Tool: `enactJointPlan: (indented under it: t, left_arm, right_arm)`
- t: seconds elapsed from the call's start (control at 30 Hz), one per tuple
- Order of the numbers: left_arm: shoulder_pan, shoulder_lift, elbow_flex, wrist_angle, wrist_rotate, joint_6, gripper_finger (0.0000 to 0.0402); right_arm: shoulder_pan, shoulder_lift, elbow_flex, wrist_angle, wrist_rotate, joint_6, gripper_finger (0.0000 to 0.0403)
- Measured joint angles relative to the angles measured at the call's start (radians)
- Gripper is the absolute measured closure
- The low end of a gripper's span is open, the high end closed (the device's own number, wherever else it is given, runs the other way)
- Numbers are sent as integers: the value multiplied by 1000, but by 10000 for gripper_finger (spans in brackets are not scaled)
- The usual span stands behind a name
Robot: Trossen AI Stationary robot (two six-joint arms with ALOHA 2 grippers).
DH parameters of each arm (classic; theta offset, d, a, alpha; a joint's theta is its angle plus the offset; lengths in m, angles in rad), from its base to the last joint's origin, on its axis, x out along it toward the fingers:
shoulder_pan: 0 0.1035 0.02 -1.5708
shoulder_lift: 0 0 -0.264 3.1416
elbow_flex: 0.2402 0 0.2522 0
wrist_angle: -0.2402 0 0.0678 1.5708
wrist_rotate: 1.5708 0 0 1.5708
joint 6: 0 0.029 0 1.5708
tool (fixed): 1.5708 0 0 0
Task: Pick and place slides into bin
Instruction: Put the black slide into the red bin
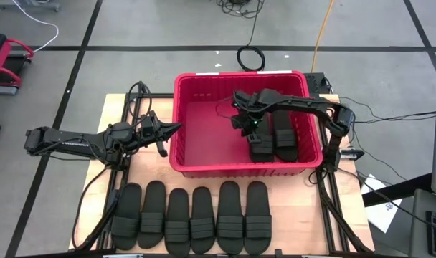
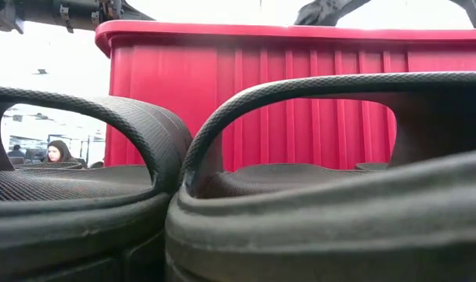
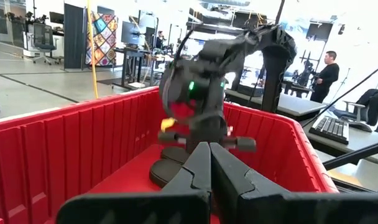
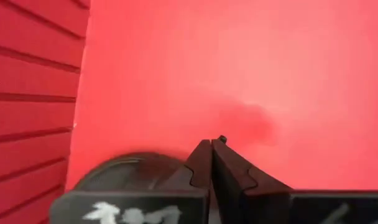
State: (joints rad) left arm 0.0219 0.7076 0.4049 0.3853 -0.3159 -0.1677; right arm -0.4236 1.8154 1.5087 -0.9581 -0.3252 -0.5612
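The left gripper (image 1: 176, 129) hangs just outside the left wall of the bin (image 1: 176, 107), its fingers pressed together on nothing, pointing in over the rim. In its wrist view the closed fingers (image 3: 209, 163) aim across the red floor at the other arm.

Inside the bin, toward its right half, the right gripper (image 1: 254, 133) reaches down over two slides (image 1: 274, 140) that lie side by side on the floor there. Its fingers (image 4: 209, 163) are shut too and hold nothing; the rounded end of a slide (image 4: 128, 171) shows just beside them in its wrist view.

In front of the bin, on the table (image 1: 114, 107), six more slides (image 1: 191, 218) wait in a tidy row, soles down, straps up, each touching or nearly touching its neighbour. So two are in and six are left, by my count.

These look like light, matte rubber: grippy rather than slick, flexible but not floppy, and nothing that would break if dropped. The low view shows the strap (image 2: 128, 117) arching clear of the sole with a gap beneath, so that is probably the best hold. One finger under the strap and one on top, near its middle, should lift a slide level. Since the row is packed tight, pinching a sole by its edges would likely nudge the next one.
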Motion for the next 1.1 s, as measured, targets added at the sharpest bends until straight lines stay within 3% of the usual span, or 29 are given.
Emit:
enactJointPlan:
  t: [0.4,0.7,0.83,1.1]
  left_arm:
    - [0,-1,0,10,52,-54,401]
    - [0,-56,0,36,33,76,401]
    - [0,-94,0,35,34,24,401]
    - [-15,-57,0,29,284,-171,401]
  right_arm:
    - [-79,-262,19,101,69,90,403]
    - [-108,-469,19,100,92,180,403]
    - [-108,-527,19,38,117,239,403]
    - [-108,-558,7,-101,144,243,403]
